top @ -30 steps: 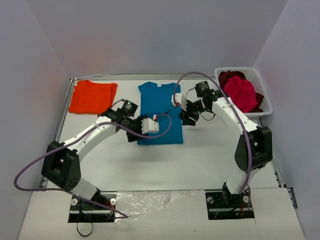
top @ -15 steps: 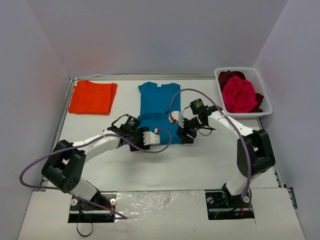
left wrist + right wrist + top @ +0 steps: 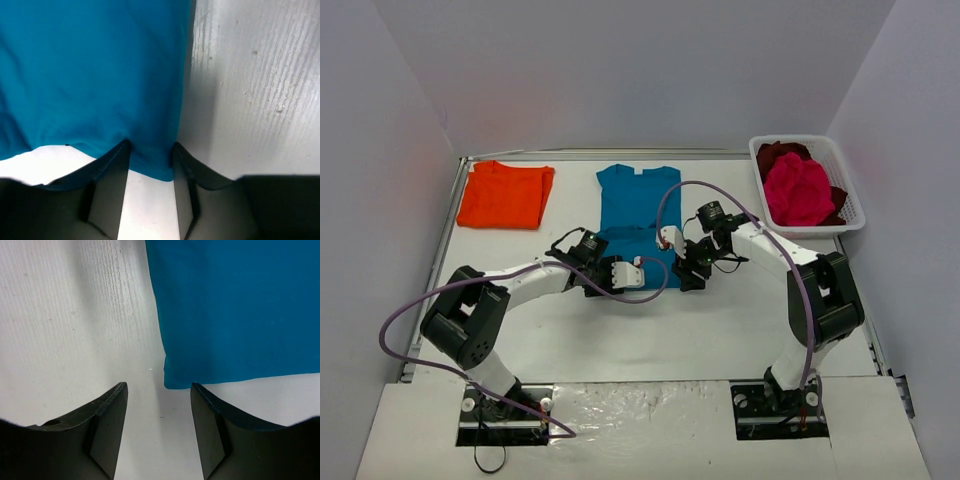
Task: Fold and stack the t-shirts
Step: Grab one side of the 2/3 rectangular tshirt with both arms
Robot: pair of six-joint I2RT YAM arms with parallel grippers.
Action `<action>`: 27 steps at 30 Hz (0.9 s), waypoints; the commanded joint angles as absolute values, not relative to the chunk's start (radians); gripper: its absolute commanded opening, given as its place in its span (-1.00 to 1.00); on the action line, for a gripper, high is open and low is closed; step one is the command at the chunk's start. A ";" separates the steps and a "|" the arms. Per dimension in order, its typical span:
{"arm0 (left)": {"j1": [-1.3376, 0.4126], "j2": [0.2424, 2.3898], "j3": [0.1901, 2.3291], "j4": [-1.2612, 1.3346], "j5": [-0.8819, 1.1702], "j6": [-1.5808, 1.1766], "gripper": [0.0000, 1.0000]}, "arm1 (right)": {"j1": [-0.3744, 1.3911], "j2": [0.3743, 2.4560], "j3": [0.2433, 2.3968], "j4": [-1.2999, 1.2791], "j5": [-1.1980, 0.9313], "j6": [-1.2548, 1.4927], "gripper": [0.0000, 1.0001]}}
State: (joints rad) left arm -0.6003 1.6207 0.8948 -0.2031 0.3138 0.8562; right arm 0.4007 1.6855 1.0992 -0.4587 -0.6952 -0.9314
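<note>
On table (image 3: 740, 310) lie 2 t-shirts (image 3: 635, 200); basket (image 3: 848, 226) holds 2.

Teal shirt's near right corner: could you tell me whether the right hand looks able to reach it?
Probably yes: the teal shirt's corner lies just ahead of the open right hand on the table, nothing between.
</note>
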 commanded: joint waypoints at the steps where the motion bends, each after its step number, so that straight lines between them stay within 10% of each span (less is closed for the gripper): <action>1: -0.594 1.638 0.936 -0.278 0.307 0.885 -0.29 | 0.399 1.693 1.127 -0.476 -0.713 -0.931 -0.02; 7: -0.589 1.646 0.972 -0.366 0.342 0.891 -0.92 | 0.399 1.675 1.126 -0.477 -0.712 -0.923 -0.03; 27: -0.515 1.712 1.158 -0.624 0.676 0.864 -0.95 | 0.399 1.543 0.945 -0.382 -0.827 -1.017 -0.01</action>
State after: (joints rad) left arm -0.5213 1.7115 1.1175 -0.5663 0.5957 0.8742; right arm 0.4000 1.5326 0.9642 -0.4000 -0.7979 -0.9810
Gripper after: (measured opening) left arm 0.049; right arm 0.496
